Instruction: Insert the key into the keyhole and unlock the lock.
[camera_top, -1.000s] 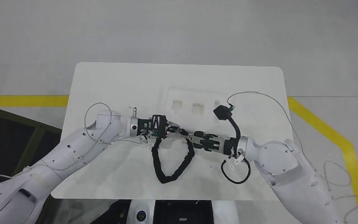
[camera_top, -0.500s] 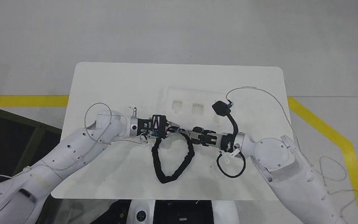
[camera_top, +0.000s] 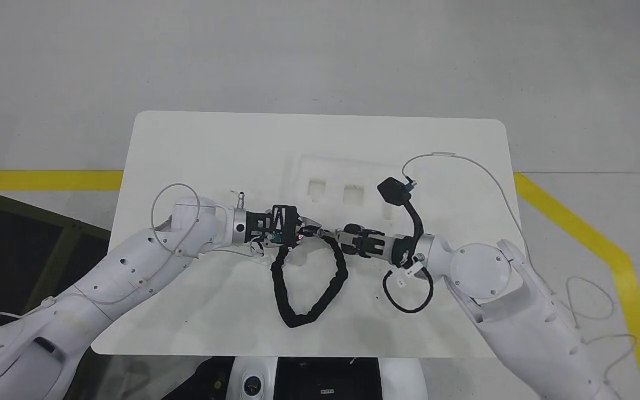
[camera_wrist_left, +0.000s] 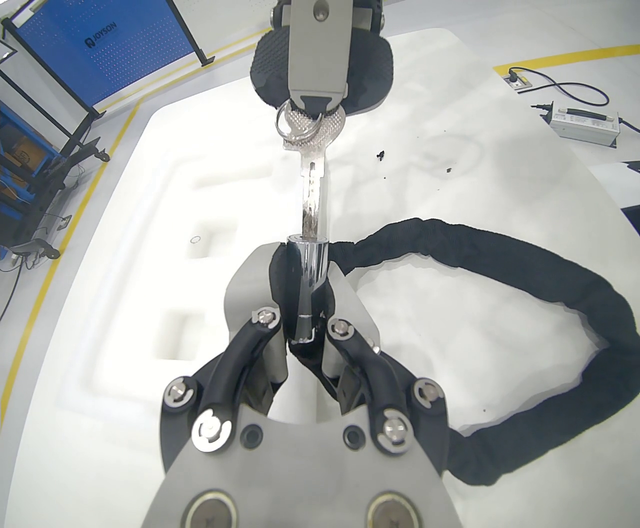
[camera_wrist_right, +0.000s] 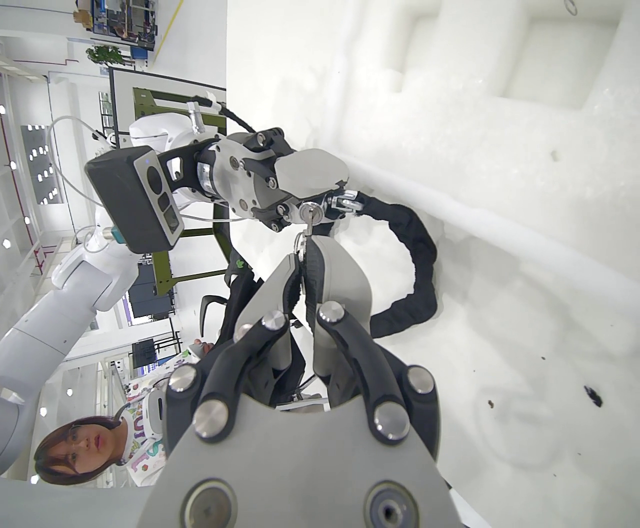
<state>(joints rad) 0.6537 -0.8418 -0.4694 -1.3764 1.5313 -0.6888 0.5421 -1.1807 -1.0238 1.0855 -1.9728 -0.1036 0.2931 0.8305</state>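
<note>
Top view: one key (camera_wrist_left: 314, 165), one lock (camera_wrist_left: 306, 285), two sets of jaws meeting tip to tip over the middle of the desk (camera_top: 200, 150).
Items: 1 chrome lock cylinder, clenched nearly level between the left jaws, which cover its two sides; 1 silver key with 1 split ring (camera_wrist_left: 292, 120), its head grasped by the right jaws, blade tip at the keyhole, most of the blade outside; 1 black sleeved chain (camera_top: 300, 315), looped from the lock and lying on the desk toward the robot; 1 white foam tray (camera_top: 300, 170) just behind, with 3 square recesses; a few dark specks (camera_wrist_left: 381, 156) near the chain.
</note>
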